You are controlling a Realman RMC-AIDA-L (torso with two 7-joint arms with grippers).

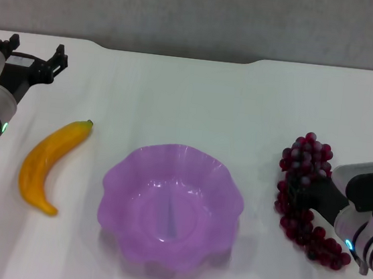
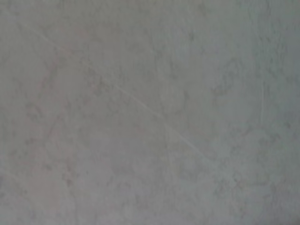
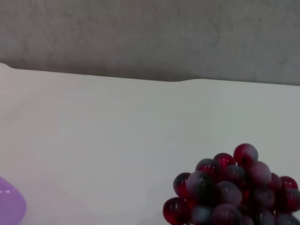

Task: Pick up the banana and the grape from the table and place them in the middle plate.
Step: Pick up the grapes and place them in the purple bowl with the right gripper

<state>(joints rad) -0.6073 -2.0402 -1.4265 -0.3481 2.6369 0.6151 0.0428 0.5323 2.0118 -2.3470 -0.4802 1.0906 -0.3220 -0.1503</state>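
Two fruits flank the middle plate (image 1: 171,207), which sits at the near centre of the table (image 1: 191,99). The banana (image 1: 47,163) lies flat on the table to the plate's left, apart from its rim, stem tip pointing away from the robot and toward the plate side. The grape (image 1: 305,193) lies to the plate's right, also clear of the rim, its long axis running from far to near.

Right gripper (image 1: 302,188) is down at the grape, its dark body overlapping the middle of the bunch; whether its fingers have clenched on the fruit I cannot tell, since the berries and housing hide them. The right wrist view shows only the far end of the bunch, close up, resting on the tabletop. Judgement: the grape pick is in hand, with nothing yet in the plate.

Left gripper (image 1: 34,56) hangs well beyond the banana, far left of the plate, fingers spread and grasping nothing; it looks parked, keeping the plate approach free.

Materials: plate is translucent purple plastic, bowl-like with a scalloped rim. Banana is smooth, curved, orange-yellow. Grapes are small glossy red-purple spheres, some frosted grey. Table is plain matte white.
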